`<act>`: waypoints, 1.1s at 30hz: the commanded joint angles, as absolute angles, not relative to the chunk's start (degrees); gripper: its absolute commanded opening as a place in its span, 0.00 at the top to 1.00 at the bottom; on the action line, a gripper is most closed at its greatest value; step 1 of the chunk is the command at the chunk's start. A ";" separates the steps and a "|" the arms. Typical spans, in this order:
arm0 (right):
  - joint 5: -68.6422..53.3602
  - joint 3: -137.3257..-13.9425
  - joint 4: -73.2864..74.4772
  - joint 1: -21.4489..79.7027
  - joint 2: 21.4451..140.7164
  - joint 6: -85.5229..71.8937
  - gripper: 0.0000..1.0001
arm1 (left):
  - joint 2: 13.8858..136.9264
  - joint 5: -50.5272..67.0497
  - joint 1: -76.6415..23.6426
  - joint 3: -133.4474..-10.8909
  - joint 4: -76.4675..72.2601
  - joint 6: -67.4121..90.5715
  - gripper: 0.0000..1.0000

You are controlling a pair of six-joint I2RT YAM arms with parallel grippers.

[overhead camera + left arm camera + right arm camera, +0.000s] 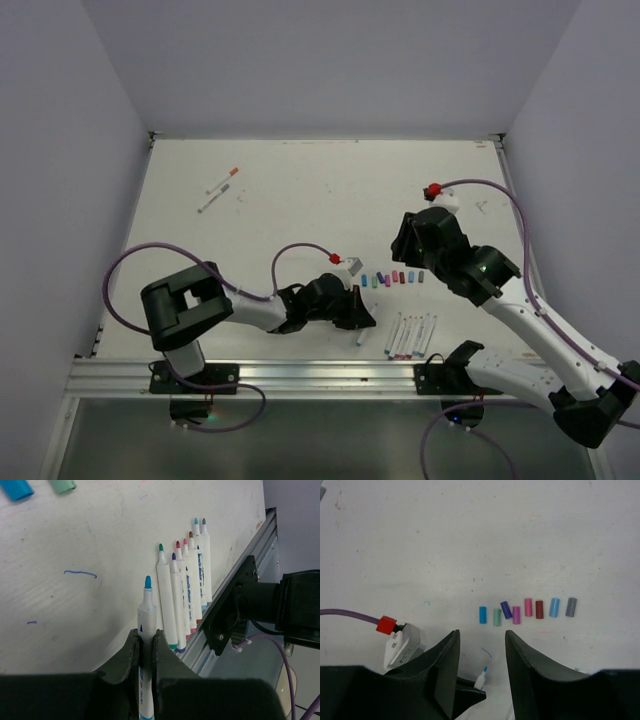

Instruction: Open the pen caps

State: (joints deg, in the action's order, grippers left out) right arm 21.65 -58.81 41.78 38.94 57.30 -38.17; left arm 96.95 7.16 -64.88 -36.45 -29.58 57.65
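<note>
Pen caps (528,607) lie in a short row on the table (420,540), eight small coloured tubes, all off. Left gripper (146,636) is clamped on an uncapped blue-tip pen (147,607). The right gripper (482,635) hovers over the caps, jaws apart and empty. Next move is probably to park that pen beside the uncapped pens (182,595) by the rail (235,580), then fetch the two far pens (218,186), which look capped.

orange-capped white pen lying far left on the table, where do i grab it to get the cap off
Probably mid-barrel on the orange-capped white pen, coming straight down with jaws across its width. It lies flat and diagonal on the white table, and that leaves the short orange cap free to pull. A second white pen lies close on its near side.
</note>
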 commanded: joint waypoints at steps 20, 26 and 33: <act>21.01 -54.41 46.67 38.67 51.50 -40.17 0.54 | 102.57 0.88 -68.55 -43.86 -28.83 57.04 0.45; 20.30 -53.97 45.62 38.76 51.94 -40.17 0.54 | 94.23 -1.67 -63.91 -40.71 -21.63 53.71 0.38; 18.02 -52.56 42.72 38.58 54.14 -39.29 0.54 | 79.03 -8.34 -45.74 -40.07 -5.03 41.33 0.26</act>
State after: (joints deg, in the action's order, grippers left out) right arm 19.64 -53.69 45.67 38.92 53.08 -39.40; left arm 84.12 -2.37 -52.49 -38.63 -14.28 49.82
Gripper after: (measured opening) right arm 0.455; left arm 0.722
